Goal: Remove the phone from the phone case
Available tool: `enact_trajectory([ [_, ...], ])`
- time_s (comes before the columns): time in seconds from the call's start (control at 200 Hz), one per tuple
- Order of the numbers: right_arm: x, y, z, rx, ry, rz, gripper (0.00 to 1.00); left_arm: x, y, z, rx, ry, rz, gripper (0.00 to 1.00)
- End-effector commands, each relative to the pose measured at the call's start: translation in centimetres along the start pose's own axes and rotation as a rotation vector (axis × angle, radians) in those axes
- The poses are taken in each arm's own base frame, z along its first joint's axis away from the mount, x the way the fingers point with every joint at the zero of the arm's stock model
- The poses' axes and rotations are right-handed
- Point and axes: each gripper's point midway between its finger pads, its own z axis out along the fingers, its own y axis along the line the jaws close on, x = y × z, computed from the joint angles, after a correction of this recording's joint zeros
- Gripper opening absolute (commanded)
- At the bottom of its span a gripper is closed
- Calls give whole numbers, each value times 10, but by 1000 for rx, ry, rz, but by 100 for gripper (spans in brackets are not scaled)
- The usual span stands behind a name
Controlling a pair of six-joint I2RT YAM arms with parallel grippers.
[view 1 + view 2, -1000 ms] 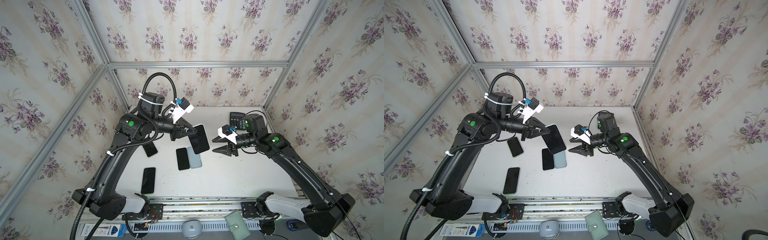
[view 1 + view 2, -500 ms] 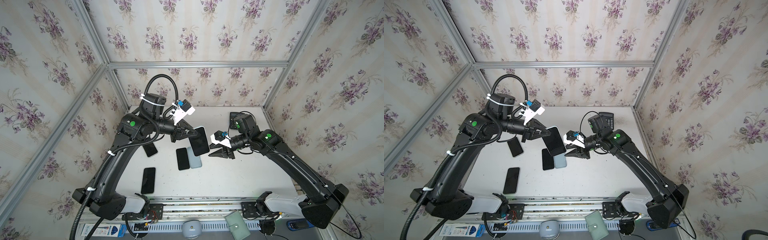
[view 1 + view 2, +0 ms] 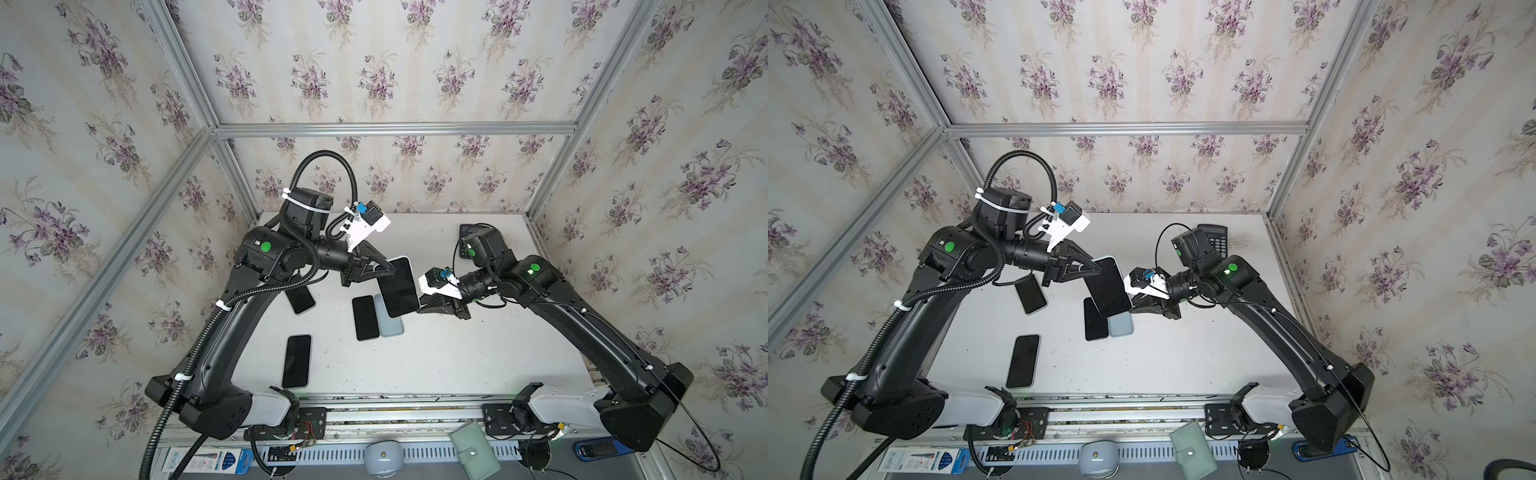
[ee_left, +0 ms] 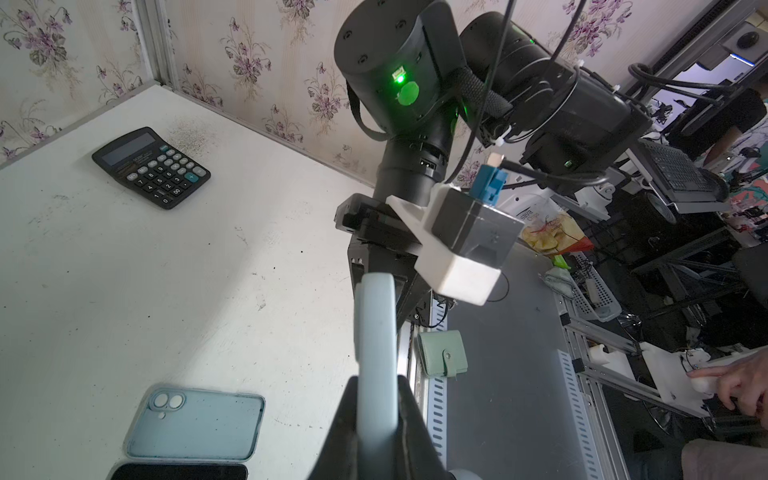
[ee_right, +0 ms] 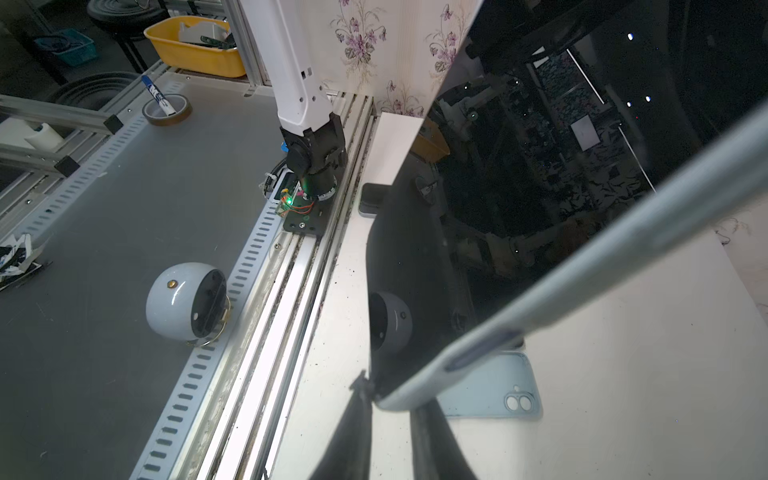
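Observation:
A phone (image 3: 398, 286) (image 3: 1108, 286) with a black screen, still in its pale blue phone case (image 4: 376, 332) (image 5: 623, 249), hangs tilted above the middle of the table. My left gripper (image 3: 388, 268) (image 3: 1098, 269) (image 4: 376, 384) is shut on its upper edge, a finger on each face. My right gripper (image 3: 419, 309) (image 3: 1133, 306) (image 5: 390, 392) has come in from the right and is closing on the phone's lower corner, one finger on the screen side and one behind the case. The dark screen (image 5: 498, 187) fills much of the right wrist view.
On the white table (image 3: 436, 357) below lie an empty pale blue case (image 3: 390, 324) (image 4: 195, 424) beside a black phone (image 3: 365, 318). Two more black phones (image 3: 297, 360) (image 3: 301, 298) lie to the left. A calculator (image 4: 151, 166) sits at the back right. A green wallet (image 3: 476, 451) lies off the front edge.
My right gripper moved left to the phone's lower corner and began closing on it. The left gripper kept hold of the phone, nearly still.

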Motion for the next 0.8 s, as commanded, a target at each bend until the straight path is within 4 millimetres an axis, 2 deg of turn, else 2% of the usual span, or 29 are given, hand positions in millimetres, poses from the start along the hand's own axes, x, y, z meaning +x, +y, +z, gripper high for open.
enact_trajectory([
  [0.0, -3, 9, -1, -36, -1, -23, 17, -11, 0, -1, -4, -35, 71, 0],
  [0.17, -5, 9, 1, -34, 7, -63, 7, -13, -1, -1, 10, -38, 69, 0],
  [0.295, -12, 4, 2, -17, -7, -90, 6, -15, -5, 5, 28, -32, 76, 0],
  [0.355, -16, 2, 2, -11, -23, -89, 12, -15, -6, 7, 32, -28, 81, 0],
  [0.43, -12, -1, 3, 6, -5, -88, 21, -15, -5, 6, 24, -28, 86, 0],
  [0.515, -8, -1, 2, 23, 13, -89, 26, -14, -5, 6, 17, -27, 90, 0],
  [0.665, -5, -3, 4, 34, 15, -70, 32, -14, -7, 5, 25, -30, 93, 0],
  [0.795, -1, -8, 2, 53, 28, -44, 31, -13, -8, 4, 23, -30, 95, 0],
])
